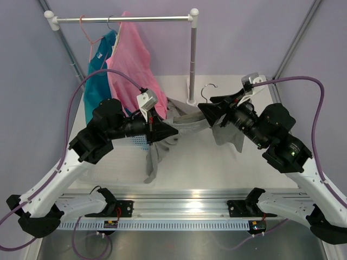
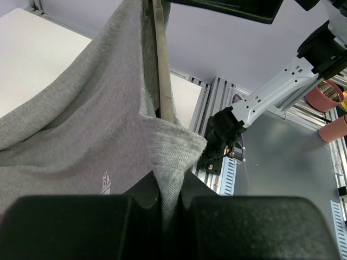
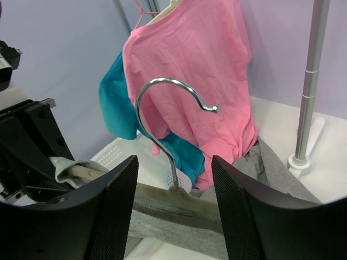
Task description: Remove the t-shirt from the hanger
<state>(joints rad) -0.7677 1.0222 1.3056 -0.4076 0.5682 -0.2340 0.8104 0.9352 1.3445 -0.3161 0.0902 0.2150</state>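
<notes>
The grey t-shirt (image 1: 154,157) hangs between my two grippers over the white table, one part draped down at the right. My left gripper (image 1: 165,132) is shut on a fold of the t-shirt (image 2: 70,119); the fold runs straight into the closed jaws. The greyish-brown hanger (image 2: 162,76) is still inside the fabric just beyond. My right gripper (image 1: 209,115) is open, a finger on each side of the neck of the hanger (image 3: 184,197), below its silver hook (image 3: 162,86). The right gripper (image 3: 173,173) shows a wide gap, and grey fabric (image 3: 179,230) hangs under the hanger bar.
A clothes rail (image 1: 124,19) at the back left carries a pink garment (image 1: 133,59) and a teal-blue garment (image 1: 100,81). Its right post (image 1: 192,59) stands on the table just behind the hanger's hook. A white perforated basket (image 3: 124,154) lies under the left gripper.
</notes>
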